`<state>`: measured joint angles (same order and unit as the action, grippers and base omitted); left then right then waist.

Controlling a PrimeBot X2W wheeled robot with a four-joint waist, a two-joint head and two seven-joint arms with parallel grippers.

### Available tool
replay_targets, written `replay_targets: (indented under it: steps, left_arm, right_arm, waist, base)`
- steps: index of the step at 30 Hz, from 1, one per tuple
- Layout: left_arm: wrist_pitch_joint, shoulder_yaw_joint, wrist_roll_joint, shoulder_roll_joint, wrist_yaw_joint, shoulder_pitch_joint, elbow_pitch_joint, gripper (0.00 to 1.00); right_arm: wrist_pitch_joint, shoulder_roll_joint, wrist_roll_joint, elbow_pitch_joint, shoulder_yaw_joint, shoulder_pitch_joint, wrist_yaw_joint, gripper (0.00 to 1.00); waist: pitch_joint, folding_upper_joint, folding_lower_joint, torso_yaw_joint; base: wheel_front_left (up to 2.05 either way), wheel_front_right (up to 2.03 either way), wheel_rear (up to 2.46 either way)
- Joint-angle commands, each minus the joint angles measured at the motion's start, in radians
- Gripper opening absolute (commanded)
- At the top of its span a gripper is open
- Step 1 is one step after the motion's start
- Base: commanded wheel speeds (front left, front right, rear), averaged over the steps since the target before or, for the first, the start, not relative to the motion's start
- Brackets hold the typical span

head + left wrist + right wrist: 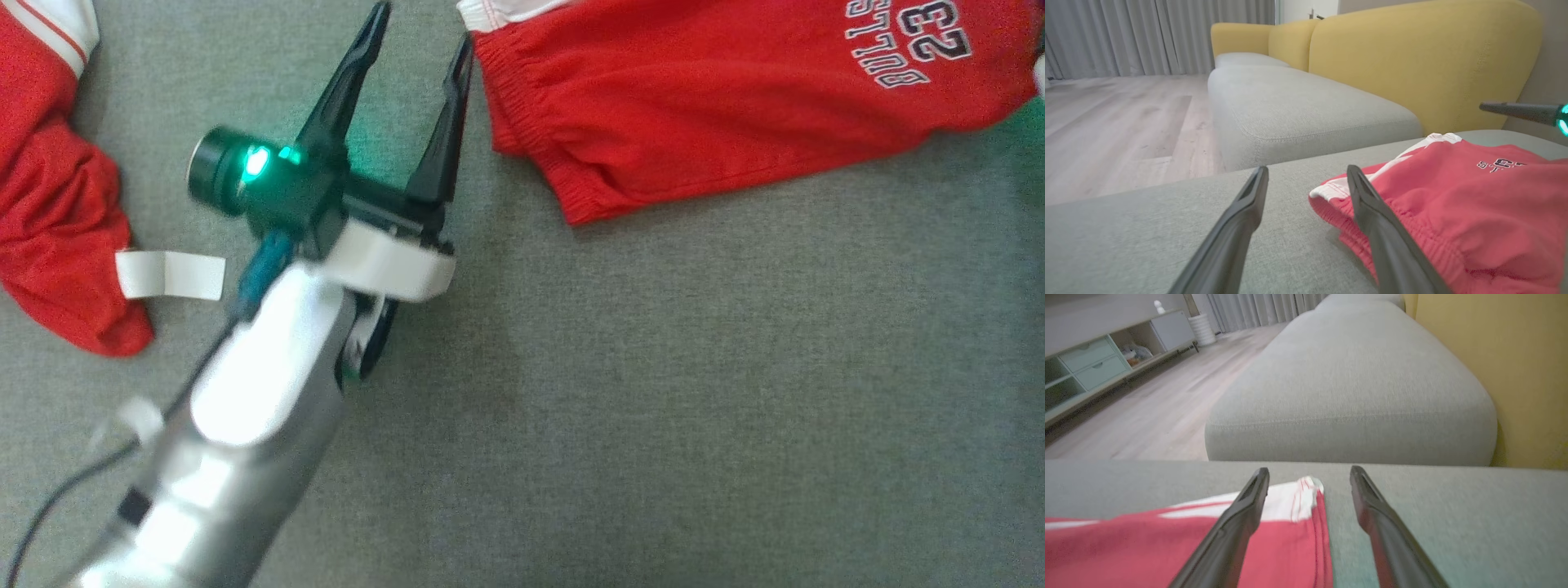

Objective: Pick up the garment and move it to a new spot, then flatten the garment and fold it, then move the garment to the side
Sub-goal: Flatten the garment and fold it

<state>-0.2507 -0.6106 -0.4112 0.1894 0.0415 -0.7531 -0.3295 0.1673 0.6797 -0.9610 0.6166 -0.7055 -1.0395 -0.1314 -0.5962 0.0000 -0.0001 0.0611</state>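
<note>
The garment (735, 98) is red with white trim and dark lettering, and lies spread on the grey cushion at the upper right. My left gripper (423, 26) stands open just left of its elastic hem, nothing between its fingers. In the left wrist view the left gripper (1307, 169) hovers over the cushion with the garment (1474, 204) beside its right finger. My right gripper (1309, 469) is open above the garment's white-banded corner (1294, 498), holding nothing. One finger of the right gripper (1515, 111) shows past the garment.
More red cloth (57, 204) with a white label (171, 275) lies at the left edge. The grey seat cushion (1298, 110) continues ahead, with the yellow backrest (1412, 61) behind. Wooden floor (1147, 412) and a low cabinet (1094, 363) lie beyond the cushion's edge.
</note>
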Motion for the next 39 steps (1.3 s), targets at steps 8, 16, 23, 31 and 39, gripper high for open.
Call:
replay_targets:
  steps: [8, 16, 23, 31, 39]
  left_arm:
    - [-0.011, 0.151, 0.175, -0.038, 0.188, 0.262, 0.332, 1.0]
    - [-0.011, 0.184, 0.223, -0.106, 0.174, 0.42, 0.417, 1.0]
    - [-0.011, 0.243, 0.259, -0.116, 0.146, 0.456, 0.411, 1.0]
    - [-0.011, 0.277, 0.278, -0.121, 0.106, 0.483, 0.397, 1.0]
    - [-0.011, 0.279, 0.289, -0.128, 0.077, 0.497, 0.357, 1.0]
  right_arm:
    - [-0.108, -0.021, -0.027, 0.18, -0.054, 0.093, 0.001, 1.0]
    - [-0.205, -0.039, -0.057, 0.257, -0.108, 0.107, 0.001, 0.0]
    - [-0.159, 0.035, -0.067, 0.284, -0.11, 0.128, 0.001, 0.0]
    - [-0.143, 0.185, -0.083, 0.243, -0.1, 0.13, 0.001, 0.0]
    - [-0.177, 0.125, -0.13, 0.038, -0.093, 0.079, 0.001, 0.0]
  waist:
    - [0.048, 0.0, 0.0001, 0.046]
    - [0.09, 0.0, 0.0001, 0.099]
    - [0.156, 0.0, 0.0001, 0.061]
    - [0.178, 0.0, 0.0001, 0.008]
    - [0.216, 0.0, 0.0001, -0.023]
  base:
    - [0.0, 0.0, 0.0]
    - [0.0, 0.0, 0.0]
    - [0.0, 0.0, 0.0]
    - [0.0, 0.0, 0.0]
    - [0.0, 0.0, 0.0]
